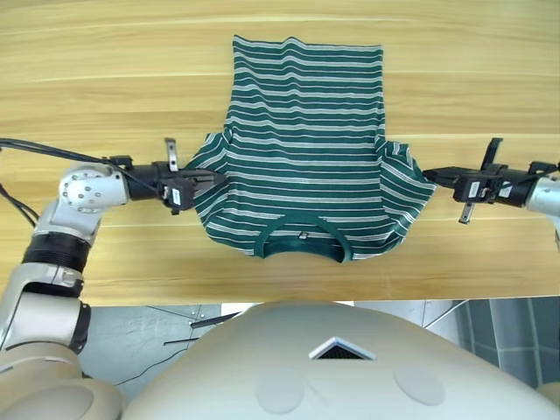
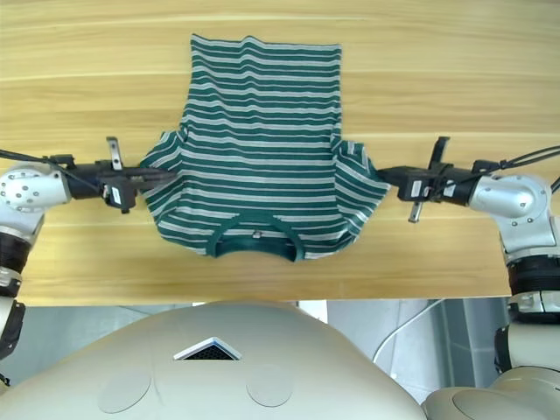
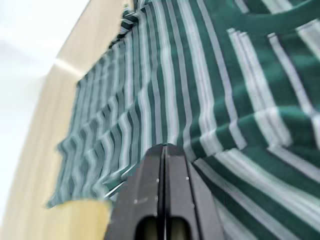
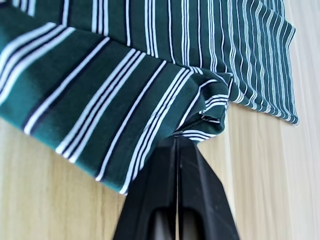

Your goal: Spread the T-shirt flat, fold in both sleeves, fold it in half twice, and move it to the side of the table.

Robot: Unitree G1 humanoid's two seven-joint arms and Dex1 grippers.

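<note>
Collar (image 1: 302, 234) lies nearest, at the table's (image 1: 105, 262) front edge, so the T-shirt (image 1: 306, 122) lies spread flat with its hem (image 1: 306, 44) toward the far side. At mid-body, the left gripper (image 1: 210, 179) is shut above the left sleeve (image 1: 212, 157), and the right gripper (image 1: 433, 178) nips the right sleeve (image 1: 404, 171) cuff. Only the right one seems to pinch fabric, probably ready to draw its sleeve inward over the chest. Both sleeves are still out.

Soft, matt striped cloth T-shirt (image 1: 306, 131) lies on a smooth, light wood-grain table (image 1: 105, 70) with a faint sheen.
</note>
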